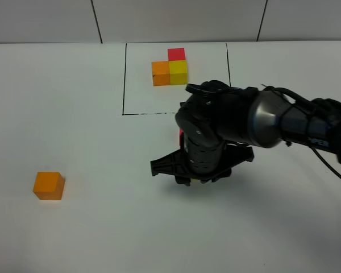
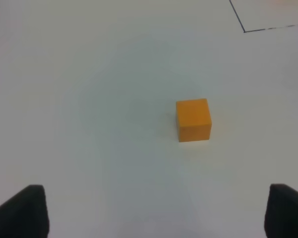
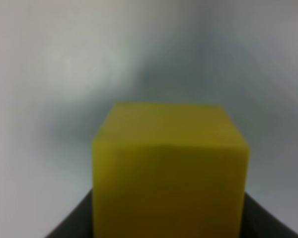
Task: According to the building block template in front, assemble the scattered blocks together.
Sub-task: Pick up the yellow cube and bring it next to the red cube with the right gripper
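Observation:
The building block template (image 1: 170,68) is an L of red, orange and yellow cubes inside a thin black rectangle at the back. Of the scattered blocks, the orange cube (image 1: 49,185) (image 2: 193,119) sits alone at the front left. My left gripper (image 2: 154,215) hovers open before it, apart from it. My right gripper (image 1: 200,165) is over the table's middle, shut on the yellow cube (image 3: 169,168), which fills the right wrist view. A red sliver (image 1: 181,135) of the red cube shows beside the right arm; the rest is hidden.
The white table (image 1: 102,227) runs wide around the cubes. The black frame line (image 1: 150,113) (image 2: 273,29) passes just behind the right arm (image 1: 273,122), which reaches in from the right edge.

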You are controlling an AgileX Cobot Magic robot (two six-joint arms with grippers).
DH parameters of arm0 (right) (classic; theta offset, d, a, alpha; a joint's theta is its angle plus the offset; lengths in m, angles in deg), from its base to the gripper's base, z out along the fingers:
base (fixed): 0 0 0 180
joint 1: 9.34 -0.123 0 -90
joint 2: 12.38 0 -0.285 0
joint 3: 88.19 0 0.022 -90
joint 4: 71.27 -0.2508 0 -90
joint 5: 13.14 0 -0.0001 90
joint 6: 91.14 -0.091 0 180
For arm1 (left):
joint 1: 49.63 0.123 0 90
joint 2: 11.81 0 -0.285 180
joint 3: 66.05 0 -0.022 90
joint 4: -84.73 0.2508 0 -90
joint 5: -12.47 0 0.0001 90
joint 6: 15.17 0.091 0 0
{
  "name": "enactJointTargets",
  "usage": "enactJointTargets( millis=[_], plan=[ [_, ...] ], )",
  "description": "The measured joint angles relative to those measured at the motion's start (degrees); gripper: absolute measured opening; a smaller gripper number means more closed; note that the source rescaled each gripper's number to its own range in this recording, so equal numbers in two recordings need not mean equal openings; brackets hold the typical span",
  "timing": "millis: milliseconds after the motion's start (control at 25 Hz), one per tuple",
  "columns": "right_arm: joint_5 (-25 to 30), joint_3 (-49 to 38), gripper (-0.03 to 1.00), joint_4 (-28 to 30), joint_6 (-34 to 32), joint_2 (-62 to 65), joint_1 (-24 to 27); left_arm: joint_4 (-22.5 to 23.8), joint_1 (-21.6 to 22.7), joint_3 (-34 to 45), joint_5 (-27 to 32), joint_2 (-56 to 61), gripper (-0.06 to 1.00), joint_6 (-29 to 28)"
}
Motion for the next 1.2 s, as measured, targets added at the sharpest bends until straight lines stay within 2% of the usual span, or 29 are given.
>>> enactJointTargets(
  millis=[320, 800, 1200],
  plan=[
    [0.7, 8.2, 0.00, 0.0, 0.6, -7.8, -0.3, 0.0, 0.0, 0.0, 0.0, 0.0, 1.00, 0.0],
    [-3.0, 9.1, 0.00, -1.2, 0.7, -11.3, 3.2, 0.0, 0.0, 0.0, 0.0, 0.0, 1.00, 0.0],
    [-3.1, 9.5, 0.00, -1.8, 1.4, -11.9, 4.1, 0.0, 0.0, 0.0, 0.0, 0.0, 1.00, 0.0]
  ],
)
